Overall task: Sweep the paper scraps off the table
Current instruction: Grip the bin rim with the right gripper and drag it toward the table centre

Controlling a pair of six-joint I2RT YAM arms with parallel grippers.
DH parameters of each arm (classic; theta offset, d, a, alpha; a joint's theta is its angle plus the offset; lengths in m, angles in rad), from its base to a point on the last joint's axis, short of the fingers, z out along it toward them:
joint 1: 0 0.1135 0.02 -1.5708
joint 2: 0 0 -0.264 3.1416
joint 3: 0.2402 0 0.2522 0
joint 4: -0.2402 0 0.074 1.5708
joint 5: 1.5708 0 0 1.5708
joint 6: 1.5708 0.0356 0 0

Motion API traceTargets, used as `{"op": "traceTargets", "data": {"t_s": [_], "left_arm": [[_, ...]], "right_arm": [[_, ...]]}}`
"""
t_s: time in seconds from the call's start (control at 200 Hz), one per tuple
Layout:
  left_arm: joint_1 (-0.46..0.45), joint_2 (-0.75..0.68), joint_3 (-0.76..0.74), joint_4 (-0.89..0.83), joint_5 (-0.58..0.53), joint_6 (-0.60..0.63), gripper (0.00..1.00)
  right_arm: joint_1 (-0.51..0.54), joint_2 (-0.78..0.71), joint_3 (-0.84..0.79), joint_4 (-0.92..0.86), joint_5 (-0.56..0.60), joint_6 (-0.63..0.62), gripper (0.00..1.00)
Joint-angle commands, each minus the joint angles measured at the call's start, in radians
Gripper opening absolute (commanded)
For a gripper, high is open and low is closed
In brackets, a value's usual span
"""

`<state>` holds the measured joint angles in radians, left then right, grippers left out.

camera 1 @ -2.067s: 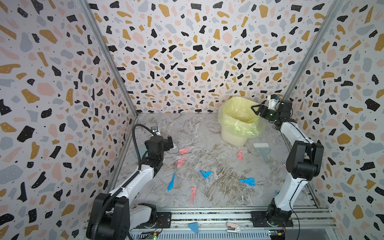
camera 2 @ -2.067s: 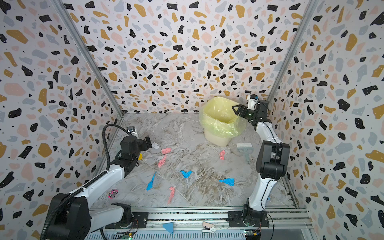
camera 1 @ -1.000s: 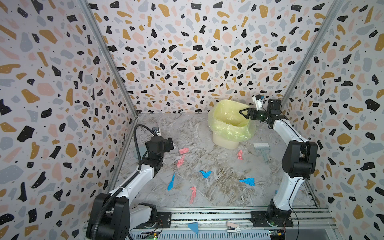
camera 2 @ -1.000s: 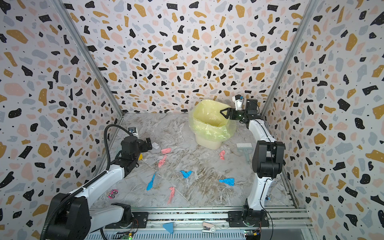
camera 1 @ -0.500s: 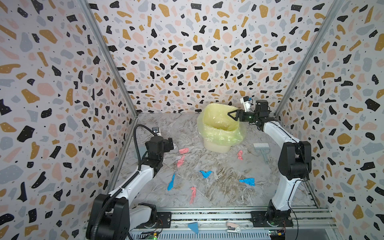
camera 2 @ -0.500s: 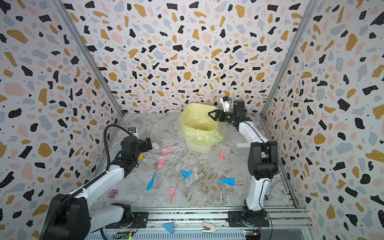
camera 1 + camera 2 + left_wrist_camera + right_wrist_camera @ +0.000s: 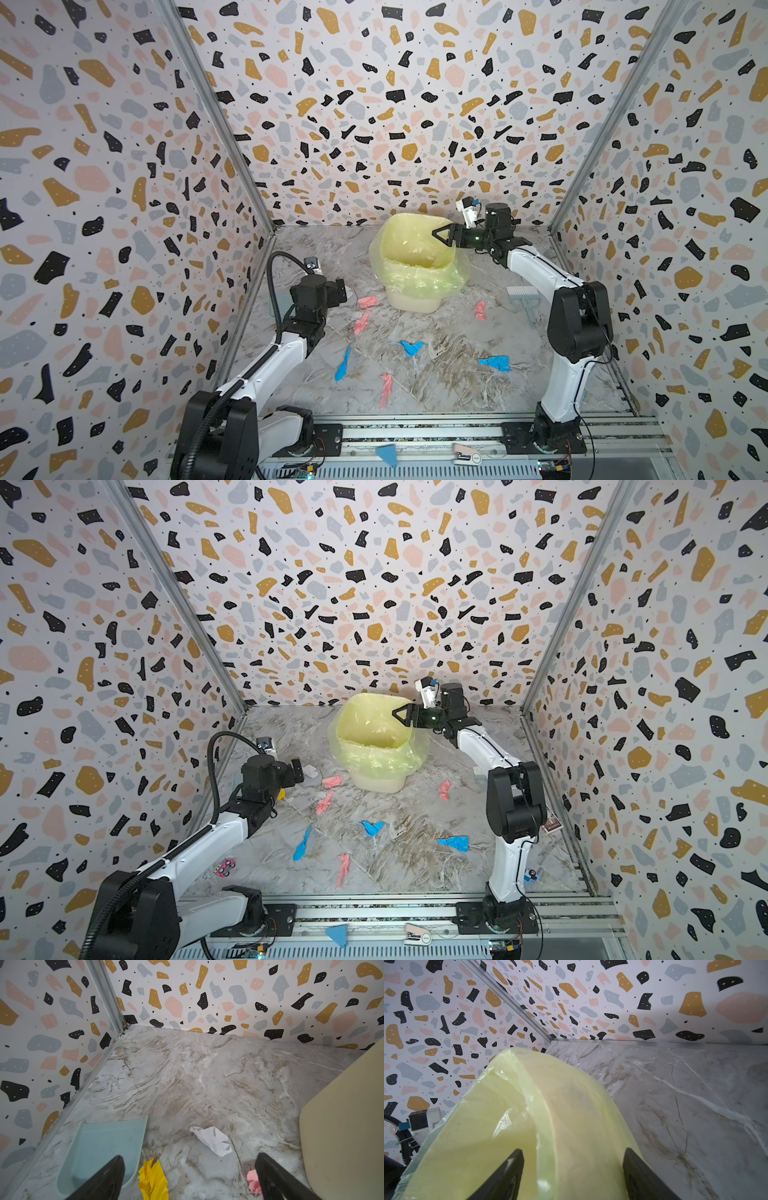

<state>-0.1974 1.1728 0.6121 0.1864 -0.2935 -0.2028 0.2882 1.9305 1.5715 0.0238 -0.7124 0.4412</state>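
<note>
Paper scraps lie across the marble table (image 7: 436, 386): pink ones (image 7: 367, 301) (image 7: 385, 388) and blue ones (image 7: 410, 347) (image 7: 494, 363). My left gripper (image 7: 189, 1155) hovers open low over the table's left side, holding nothing. A white scrap (image 7: 212, 1140), a yellow scrap (image 7: 153, 1180) and a pink scrap (image 7: 252, 1182) lie just in front of it. My right gripper (image 7: 441, 237) is at the back. It stands open astride the rim of the cream bin (image 7: 415, 286) with its yellow liner (image 7: 508, 1115), one finger inside and one outside.
A pale blue dustpan (image 7: 99, 1151) lies flat by the left wall beside my left gripper. A small brush (image 7: 524, 299) lies near the right arm. A pink toy car (image 7: 225, 866), a card box (image 7: 552, 824) and a small blue toy (image 7: 532, 875) sit near the walls.
My right gripper has moved left along the back, and the bin has slid with it from the back right toward the middle. The left arm has stayed still.
</note>
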Motion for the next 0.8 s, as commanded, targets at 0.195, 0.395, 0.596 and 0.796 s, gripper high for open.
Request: {"op": "traceTargets", "data": {"t_s": [0.195, 0.395, 0.596, 0.796], "left_arm": [[-0.004, -0.034, -0.025, 0.015, -0.016, 0.003, 1.00], [-0.004, -0.032, -0.031, 0.016, -0.021, -0.001, 1.00], [-0.003, -0.040, -0.032, 0.008, -0.021, -0.005, 1.00], [-0.004, -0.055, -0.034, -0.008, -0.012, -0.006, 0.99]], "right_arm": [[0.067, -0.006, -0.013, -0.023, 0.029, 0.032, 0.77], [0.061, -0.014, -0.005, -0.031, 0.056, 0.027, 0.81], [-0.006, -0.031, 0.084, -0.080, 0.058, 0.014, 0.92], [-0.065, -0.079, 0.118, -0.121, 0.022, 0.010, 0.99]]}}
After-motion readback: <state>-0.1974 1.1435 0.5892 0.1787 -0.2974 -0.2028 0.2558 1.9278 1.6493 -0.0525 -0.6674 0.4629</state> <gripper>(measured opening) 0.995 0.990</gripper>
